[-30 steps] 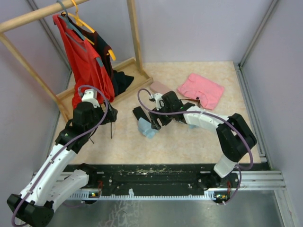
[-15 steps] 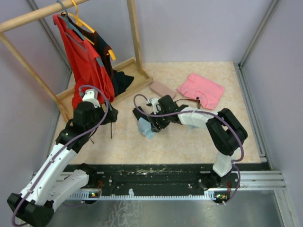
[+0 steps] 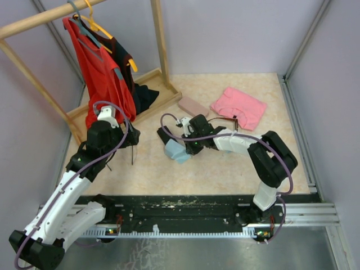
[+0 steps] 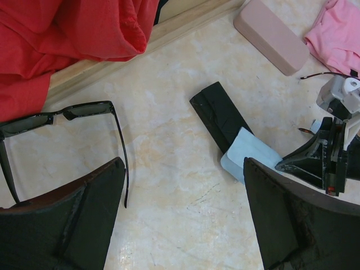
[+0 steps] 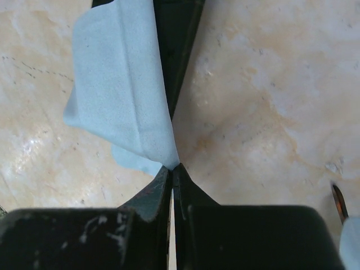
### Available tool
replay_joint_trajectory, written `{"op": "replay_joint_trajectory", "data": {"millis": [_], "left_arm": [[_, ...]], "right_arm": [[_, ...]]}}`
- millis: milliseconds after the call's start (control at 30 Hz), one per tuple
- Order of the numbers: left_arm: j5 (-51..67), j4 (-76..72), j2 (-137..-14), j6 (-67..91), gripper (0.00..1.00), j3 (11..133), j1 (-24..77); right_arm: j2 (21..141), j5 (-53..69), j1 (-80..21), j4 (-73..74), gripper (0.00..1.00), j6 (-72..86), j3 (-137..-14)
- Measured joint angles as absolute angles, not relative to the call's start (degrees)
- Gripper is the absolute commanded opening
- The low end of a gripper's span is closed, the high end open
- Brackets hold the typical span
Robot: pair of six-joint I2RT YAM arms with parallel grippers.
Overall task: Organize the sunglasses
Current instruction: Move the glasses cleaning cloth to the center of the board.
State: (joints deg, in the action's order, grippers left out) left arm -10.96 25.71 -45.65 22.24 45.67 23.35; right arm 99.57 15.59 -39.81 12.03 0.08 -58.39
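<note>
The black-framed sunglasses [image 4: 56,115] lie unfolded on the floor at the foot of the red garment, just beyond my left gripper [image 4: 183,169]. That gripper hangs open above bare floor with nothing between its fingers. The thin reddish-brown sunglasses [image 4: 325,75] lie near the pink garment, partly hidden behind my right arm. My right gripper [image 5: 173,166] is shut on a corner of a light blue cloth [image 5: 121,84], which lies against the black oblong case [image 5: 177,39]. In the top view the right gripper [image 3: 187,147] sits at the cloth [image 3: 175,151], beside the black case [image 3: 165,135].
A pink oblong case [image 3: 192,105] lies at the back, with a pink garment [image 3: 239,107] to its right. A wooden clothes rack [image 3: 160,45] with a red garment [image 3: 101,73] and dark clothes stands at the back left. Walls close in both sides.
My right gripper came down to the blue cloth and shut on its corner. The left arm has not moved.
</note>
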Motion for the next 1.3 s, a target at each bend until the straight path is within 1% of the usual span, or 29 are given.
{"op": "replay_joint_trajectory", "data": {"millis": [267,533,567,700,767,833,867,933,1067,1300], "left_arm": [[-10.79,25.71,-45.65,22.24,0.91,45.65,23.07],[-10.61,25.69,-45.65,22.24,0.91,45.52,22.96],[-10.59,25.71,-45.63,22.24,0.91,45.47,22.96],[-10.5,25.71,-45.58,22.24,0.91,45.39,22.96],[-10.46,25.71,-45.52,22.24,0.91,45.39,22.94],[-10.46,25.71,-45.47,22.24,0.91,45.39,22.92],[-10.41,25.71,-45.45,22.24,0.91,45.39,22.87],[-10.41,25.71,-45.41,22.24,0.91,45.39,22.76],[-10.41,25.71,-45.19,22.24,0.92,45.39,22.72],[-10.41,25.71,-45.08,22.24,0.92,45.39,22.72]], "right_arm": [[92.03,6.0,-40.01,15.75,0.0,1.19,-56.49],[91.29,-10.13,-39.4,20.86,0.0,5.23,-56.51],[91.29,-11.75,-39.2,21.39,0.01,5.85,-56.51],[91.29,-14.48,-38.72,22.24,0.28,6.7,-56.64],[91.22,-12.53,-38.57,22.0,0.44,6.26,-56.64],[90.96,-9.28,-38.57,21.63,0.57,5.67,-56.64],[90.67,-7.42,-38.57,21.37,0.61,5.23,-56.64],[89.76,-5.43,-38.57,20.69,0.64,4.82,-56.64],[86.94,-4.4,-38.57,19.57,0.65,4.32,-57.19],[87.61,-2.92,-38.98,19.59,0.67,3.09,-62.43]]}}
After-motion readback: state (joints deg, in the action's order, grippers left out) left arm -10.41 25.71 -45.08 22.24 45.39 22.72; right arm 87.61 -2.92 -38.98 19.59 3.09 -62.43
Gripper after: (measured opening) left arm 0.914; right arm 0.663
